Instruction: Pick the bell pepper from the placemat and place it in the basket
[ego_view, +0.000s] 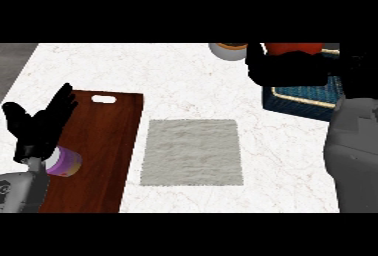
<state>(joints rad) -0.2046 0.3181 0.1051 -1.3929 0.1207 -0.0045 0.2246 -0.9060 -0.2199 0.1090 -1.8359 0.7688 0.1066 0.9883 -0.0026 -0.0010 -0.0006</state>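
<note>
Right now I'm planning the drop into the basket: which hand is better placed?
The right hand: it is curled round the red bell pepper over the basket. The left hand rests open over the cutting board.

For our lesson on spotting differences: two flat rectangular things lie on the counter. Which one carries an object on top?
The dark wooden cutting board at the left: a purple-and-white cup sits on it, beside the left robot hand. The grey placemat carries nothing.

No text, label, brand, number or sign can be read on anything lying on the worktop (184, 80).
</note>
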